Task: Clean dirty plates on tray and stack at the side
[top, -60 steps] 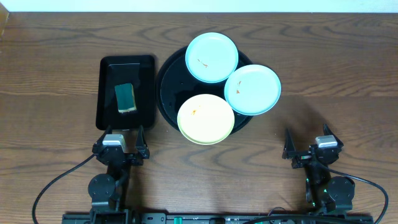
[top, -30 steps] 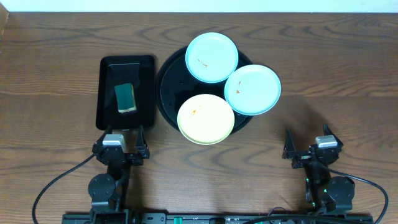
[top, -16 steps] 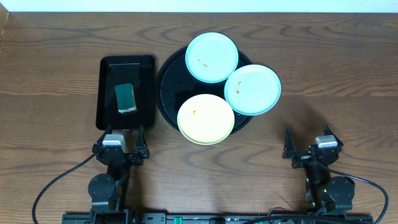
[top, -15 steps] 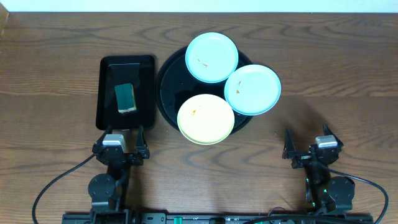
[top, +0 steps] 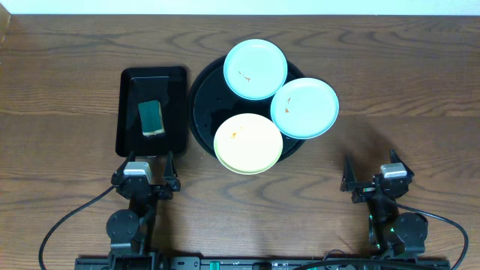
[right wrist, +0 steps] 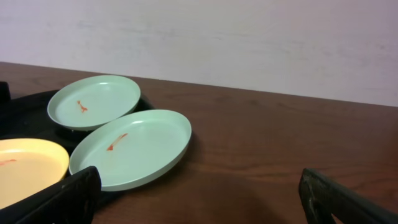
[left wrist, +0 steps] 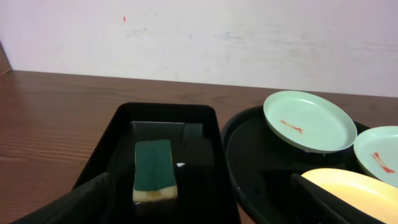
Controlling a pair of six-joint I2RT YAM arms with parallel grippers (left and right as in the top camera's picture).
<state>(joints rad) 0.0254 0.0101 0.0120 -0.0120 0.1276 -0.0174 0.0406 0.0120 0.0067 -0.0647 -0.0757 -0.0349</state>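
Observation:
Three smeared plates lie on the round black tray (top: pixel 202 105): a mint-blue plate (top: pixel 255 69) at the back, a mint-blue plate (top: pixel 304 108) overhanging the right rim, a pale yellow plate (top: pixel 248 143) at the front. They also show in the left wrist view (left wrist: pixel 310 121) and the right wrist view (right wrist: pixel 132 149). My left gripper (top: pixel 145 169) is open and empty just in front of the rectangular tray. My right gripper (top: pixel 373 171) is open and empty over bare table, right of the plates.
A rectangular black tray (top: pixel 131 94) left of the round tray holds a green-and-yellow sponge (top: pixel 151 118), also in the left wrist view (left wrist: pixel 153 169). A pale wall runs behind the table's far edge.

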